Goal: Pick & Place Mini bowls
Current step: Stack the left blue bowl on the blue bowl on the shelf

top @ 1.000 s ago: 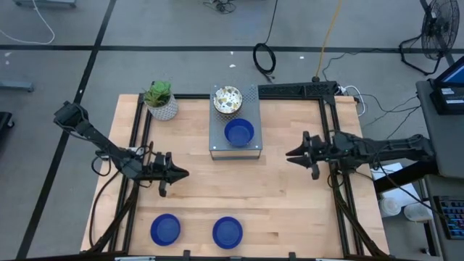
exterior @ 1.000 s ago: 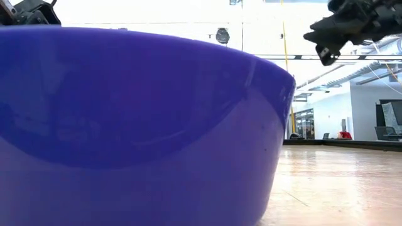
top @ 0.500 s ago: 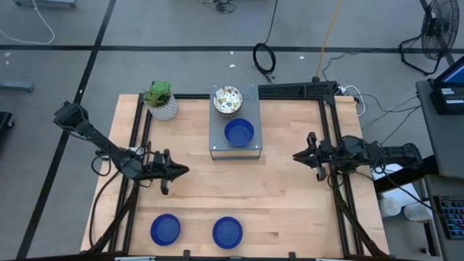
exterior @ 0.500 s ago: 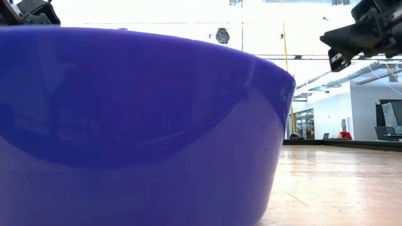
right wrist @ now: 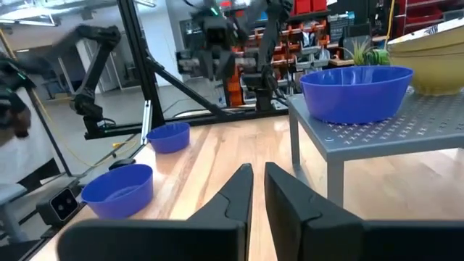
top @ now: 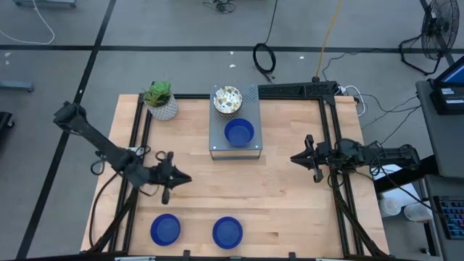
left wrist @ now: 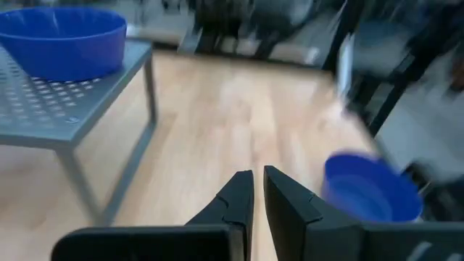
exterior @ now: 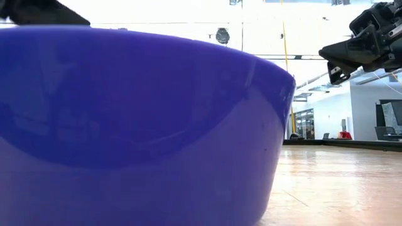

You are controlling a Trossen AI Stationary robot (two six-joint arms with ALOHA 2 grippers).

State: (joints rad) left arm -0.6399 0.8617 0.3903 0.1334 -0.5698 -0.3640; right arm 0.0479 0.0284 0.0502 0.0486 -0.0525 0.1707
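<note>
Since these mini bowls look like thin, stiff, glossy shells, light but slippery, I would pinch one by its rim, one finger inside and one outside. Two blue bowls sit at the counter's near edge, (top: pixel 165 229) and (top: pixel 228 232); a third blue bowl (top: pixel 238 133) rests on the grey perforated stand (top: pixel 217 141) at the far edge, just beside the stacked speckled bowls (top: pixel 227 100). My left pincer (top: pixel 180 177) hovers near the left edge, nearly shut and empty; my right pincer (top: pixel 296 157) waits near the right edge, likewise narrow.
</note>
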